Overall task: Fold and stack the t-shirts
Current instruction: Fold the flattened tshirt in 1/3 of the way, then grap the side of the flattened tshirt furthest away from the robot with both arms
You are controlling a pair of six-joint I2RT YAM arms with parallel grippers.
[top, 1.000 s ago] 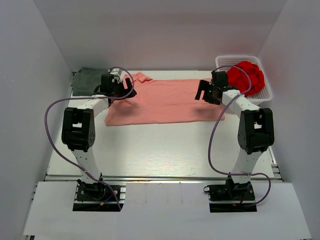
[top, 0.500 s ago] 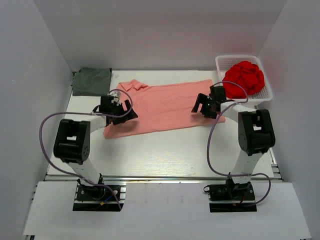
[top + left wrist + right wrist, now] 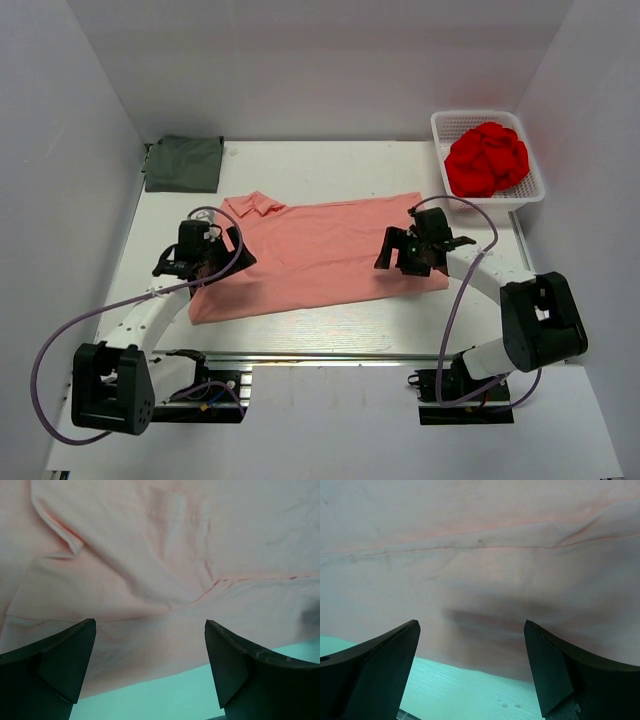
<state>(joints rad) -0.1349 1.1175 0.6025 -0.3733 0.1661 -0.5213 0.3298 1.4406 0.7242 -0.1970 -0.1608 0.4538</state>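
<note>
Closest in, the left gripper (image 3: 150,645) is hovering low over the near-left part of the salmon-pink short-sleeved cloth shirt (image 3: 320,250), its two dark fingers (image 3: 55,655) spread wide and gripping nothing. The right gripper (image 3: 470,645) is doing the same over the near-right end, jaws released, with the cloth's near edge and a strip of the white wooden table (image 3: 330,322) showing between them.

The pink shirt is lying flat and crosswise in the middle of the table, collar pointing far-left and hem end to the right. It is looking thin, light and entirely limp: shallow wrinkles are running through it, and a seam line is crossing each wrist view. Judging by that, it is likely going to sag and drape from wherever it is lifted, and it may slide a little on the smooth table. The sensible places to pinch are the near edge corners, one per gripper, catching every layer so the fold carries over evenly.

Farther back on the left, the dark grey-green cloth shirt (image 3: 183,163) is sitting folded in the corner, well apart from the pink one. At the far right, a white plastic mesh basket (image 3: 538,192) is holding a bunched bright red cloth (image 3: 487,158).

No brand, label or writing is showing legibly anywhere
</note>
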